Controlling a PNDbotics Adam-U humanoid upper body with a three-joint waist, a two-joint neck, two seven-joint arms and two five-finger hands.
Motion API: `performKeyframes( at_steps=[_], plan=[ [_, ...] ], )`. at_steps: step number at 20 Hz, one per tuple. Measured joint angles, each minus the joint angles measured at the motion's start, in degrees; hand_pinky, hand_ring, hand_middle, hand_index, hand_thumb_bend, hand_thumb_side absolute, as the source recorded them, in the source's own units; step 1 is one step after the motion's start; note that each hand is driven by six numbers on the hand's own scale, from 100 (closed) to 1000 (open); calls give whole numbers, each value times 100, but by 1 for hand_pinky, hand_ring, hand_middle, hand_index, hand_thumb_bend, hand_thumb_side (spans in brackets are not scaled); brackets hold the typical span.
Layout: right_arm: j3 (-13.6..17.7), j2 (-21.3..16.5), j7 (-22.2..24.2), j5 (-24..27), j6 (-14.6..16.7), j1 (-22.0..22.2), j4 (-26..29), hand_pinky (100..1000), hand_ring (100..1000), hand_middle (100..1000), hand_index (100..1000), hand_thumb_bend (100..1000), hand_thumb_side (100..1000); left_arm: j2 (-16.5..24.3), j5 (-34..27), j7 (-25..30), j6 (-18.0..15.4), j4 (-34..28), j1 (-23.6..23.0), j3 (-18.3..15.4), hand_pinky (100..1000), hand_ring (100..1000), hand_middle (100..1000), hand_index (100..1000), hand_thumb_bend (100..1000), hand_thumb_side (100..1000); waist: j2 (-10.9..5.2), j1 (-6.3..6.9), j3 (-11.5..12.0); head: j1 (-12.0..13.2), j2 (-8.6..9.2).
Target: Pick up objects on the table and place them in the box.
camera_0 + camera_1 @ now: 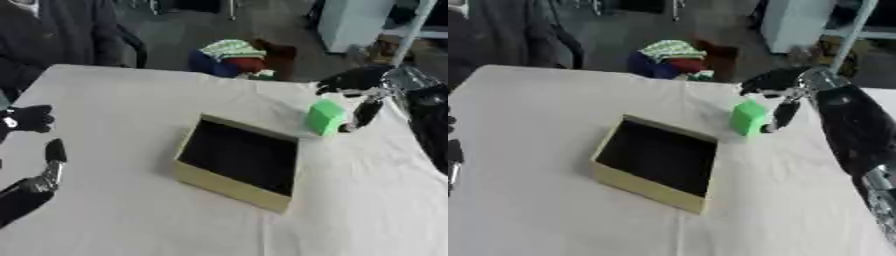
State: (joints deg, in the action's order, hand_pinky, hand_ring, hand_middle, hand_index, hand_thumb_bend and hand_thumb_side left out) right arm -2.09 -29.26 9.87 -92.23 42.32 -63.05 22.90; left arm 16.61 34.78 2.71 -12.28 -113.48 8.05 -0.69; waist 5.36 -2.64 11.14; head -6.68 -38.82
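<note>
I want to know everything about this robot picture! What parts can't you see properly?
- Box: its floor is just dark in both views.
- Right hand by the green block: too blurred to tell whether it touches the block.
- Left hand: cut off by the left edge in the right eye view.
- Striped bundle beyond the table: too blurred to name.

Blurred contact, cropped edges

The right hand (354,82) smears dark beside the green block (326,117) — whether its fingers touch the block cannot be told. The left hand (48,165) is cut by the left edge of the frame, the box (229,187) interior reads plain black, and the desk (114,100) runs off the bottom.
</note>
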Motion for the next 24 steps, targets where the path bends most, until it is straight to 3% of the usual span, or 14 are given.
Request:
performKeyframes(
  at_steps=[24],
  plan=[
    [255,115,202,-34,-586,-50,-353,934,1000,1000,1000,460,352,0,0,26,-26,0,9,0,714,642,646,838,100,432,62,6,107,-6,3]
  ],
)
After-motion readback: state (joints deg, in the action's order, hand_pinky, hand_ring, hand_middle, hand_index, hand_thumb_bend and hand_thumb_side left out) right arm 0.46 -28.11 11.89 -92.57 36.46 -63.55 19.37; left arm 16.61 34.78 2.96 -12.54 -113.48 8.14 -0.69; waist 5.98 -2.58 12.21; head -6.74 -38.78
